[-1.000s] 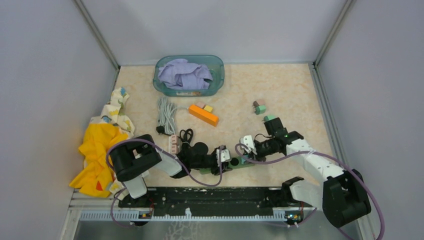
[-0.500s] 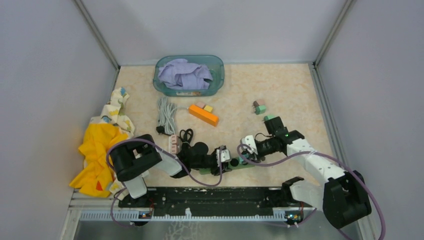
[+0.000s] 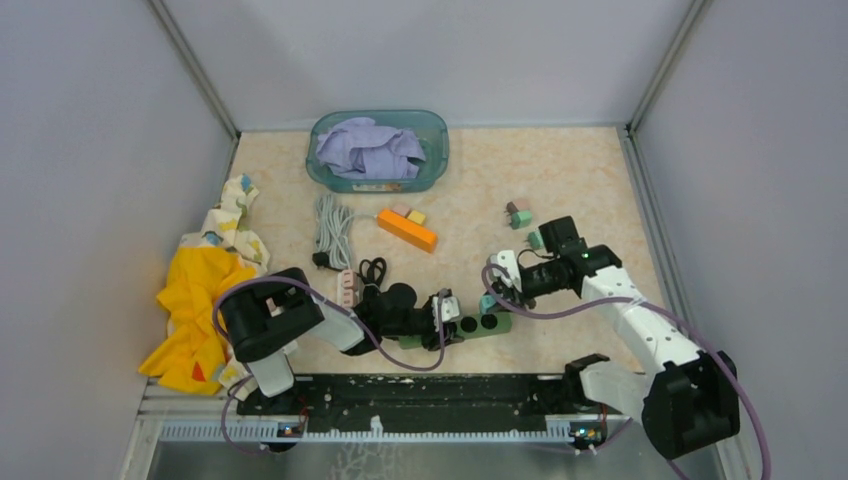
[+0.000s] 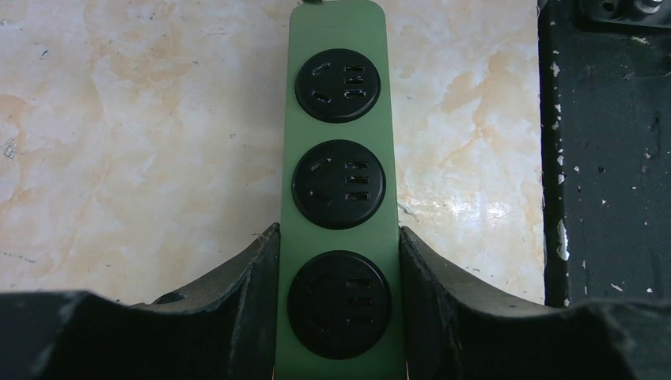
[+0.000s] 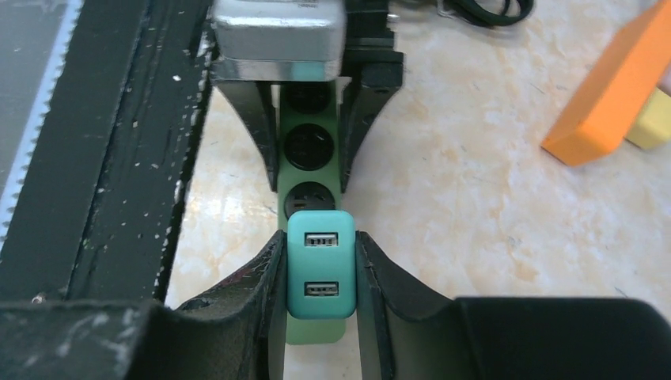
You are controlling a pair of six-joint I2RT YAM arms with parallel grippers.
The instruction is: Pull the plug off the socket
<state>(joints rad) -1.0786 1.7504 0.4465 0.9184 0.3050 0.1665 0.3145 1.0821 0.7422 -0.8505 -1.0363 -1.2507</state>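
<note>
The left arm [image 3: 335, 322] lies low along the near edge of the worktop [image 3: 580, 180], stretched out to the right from its base. Its left claw [image 4: 339, 237] is clamped on a green power strip [image 4: 339, 95], one finger pressed against each long side near the middle of the strip's length. The strip lies flat on the worktop. From the left wrist, its three round black sockets run in a row away from the claw, all with open faces.

The right arm [image 3: 640, 325] rises from its base at the near right and slants up and to the left. Its wrist is bent so that the right claw [image 5: 320, 241] points back toward the left one. That claw is clenched on a teal plug [image 5: 320, 273] with two small ports on its face, squeezed between both fingers. The plug is out of the strip and hangs above its right end, beyond the left claw. An orange block [image 5: 609, 95] lies on the worktop well off to one side.
</note>
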